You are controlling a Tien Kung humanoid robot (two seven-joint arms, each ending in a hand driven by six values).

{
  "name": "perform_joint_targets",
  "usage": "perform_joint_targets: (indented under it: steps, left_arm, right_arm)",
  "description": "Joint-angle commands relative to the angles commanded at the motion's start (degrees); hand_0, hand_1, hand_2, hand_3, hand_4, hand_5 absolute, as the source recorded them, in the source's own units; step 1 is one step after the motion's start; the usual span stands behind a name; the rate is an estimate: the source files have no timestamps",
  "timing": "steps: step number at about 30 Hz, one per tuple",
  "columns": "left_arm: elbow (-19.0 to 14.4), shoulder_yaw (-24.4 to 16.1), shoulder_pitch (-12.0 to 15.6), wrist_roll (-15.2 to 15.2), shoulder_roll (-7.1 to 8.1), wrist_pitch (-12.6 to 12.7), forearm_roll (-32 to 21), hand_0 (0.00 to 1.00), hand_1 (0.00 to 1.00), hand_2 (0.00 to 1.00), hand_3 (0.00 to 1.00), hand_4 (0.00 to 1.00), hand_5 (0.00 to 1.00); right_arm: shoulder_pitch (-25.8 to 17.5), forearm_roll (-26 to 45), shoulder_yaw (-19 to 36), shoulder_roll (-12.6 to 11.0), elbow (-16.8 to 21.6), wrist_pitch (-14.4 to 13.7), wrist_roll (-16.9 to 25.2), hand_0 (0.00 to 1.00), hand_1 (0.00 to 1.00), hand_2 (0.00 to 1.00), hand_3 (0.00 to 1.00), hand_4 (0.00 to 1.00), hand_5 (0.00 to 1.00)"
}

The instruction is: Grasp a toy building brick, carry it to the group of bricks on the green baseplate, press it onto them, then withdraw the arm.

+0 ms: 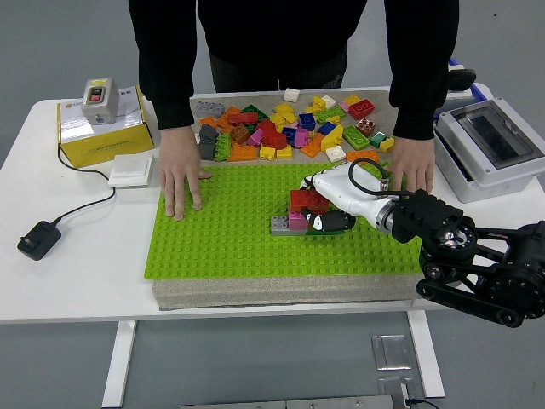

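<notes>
On green baseplate (221, 234), right hand (328, 204) covers red brick (305, 200).

My right arm (477, 268) comes in from the lower right of the frame, its black jointed links low along the right edge, then bends toward the middle. The white forearm shell (353, 194) slants up and left from the black wrist. My right hand (322, 209) sits just right of the frame's centre, palm down, fingers curled and pressed low; the black fingertips (328, 221) point left. They close around a red brick. My left arm does not show. At the top of the frame a person leans in, one hand (180, 177) flat at centre left, the other hand (410, 166) flat at centre right.
</notes>
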Motion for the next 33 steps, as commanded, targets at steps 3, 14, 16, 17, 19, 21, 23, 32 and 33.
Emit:
perform_joint_targets:
  steps: [3,14,16,17,19,21,23,32,33]
  left_arm:
    - [0.0,-0.1,0.0,0.0,-0.01,0.0,0.1,0.681,0.656,0.477,0.652,0.090,0.644]
    - [0.0,-0.3,0.0,0.0,0.08,0.0,0.3,0.681,0.655,0.480,0.654,0.094,0.648]
    - [0.0,-0.3,0.1,0.0,0.07,0.0,0.4,0.681,0.655,0.480,0.654,0.094,0.648]
    - [0.0,-0.3,0.1,0.0,0.05,0.0,0.3,0.681,0.655,0.480,0.654,0.094,0.648]
    - [0.0,-0.4,0.1,0.0,0.02,0.1,0.4,0.682,0.656,0.480,0.655,0.096,0.651]
    - [0.0,-0.4,0.0,0.0,0.01,0.1,0.4,0.682,0.656,0.480,0.655,0.096,0.651]
    - [0.0,-0.3,-0.1,-0.1,-0.02,0.1,0.3,0.682,0.656,0.480,0.655,0.096,0.651]
    - [0.0,-0.1,-0.1,-0.1,-0.15,0.1,0.1,0.683,0.656,0.482,0.657,0.100,0.656]
    - [0.0,-0.1,-0.1,-0.1,-0.15,0.1,0.1,0.683,0.656,0.482,0.657,0.100,0.656]
  right_arm:
    - [-0.1,-0.1,0.5,-0.4,0.2,0.1,0.0,0.113,0.175,0.647,0.641,0.448,0.440]
    - [-2.7,0.8,3.3,-4.7,1.8,-0.2,0.3,0.113,0.173,0.646,0.641,0.446,0.437]
    - [-3.5,1.0,4.0,-5.7,2.1,-0.3,0.4,0.113,0.173,0.646,0.641,0.446,0.437]
    - [-3.9,1.1,4.4,-6.2,2.4,-0.4,0.5,0.113,0.173,0.646,0.641,0.446,0.437]
    - [-4.6,1.1,5.4,-7.0,2.9,-0.5,0.6,0.113,0.173,0.647,0.644,0.435,0.427]
    - [-5.4,1.2,6.4,-7.7,3.5,-0.8,0.7,0.113,0.173,0.647,0.644,0.435,0.427]
    - [-6.2,1.2,7.4,-8.4,3.9,-1.0,0.8,0.113,0.173,0.647,0.644,0.435,0.427]
    - [-9.6,1.7,7.9,-9.9,3.8,-1.8,1.7,0.112,0.173,0.647,0.646,0.421,0.420]
    - [-10.0,1.8,7.9,-10.0,3.7,-1.9,1.8,0.112,0.173,0.647,0.646,0.421,0.420]
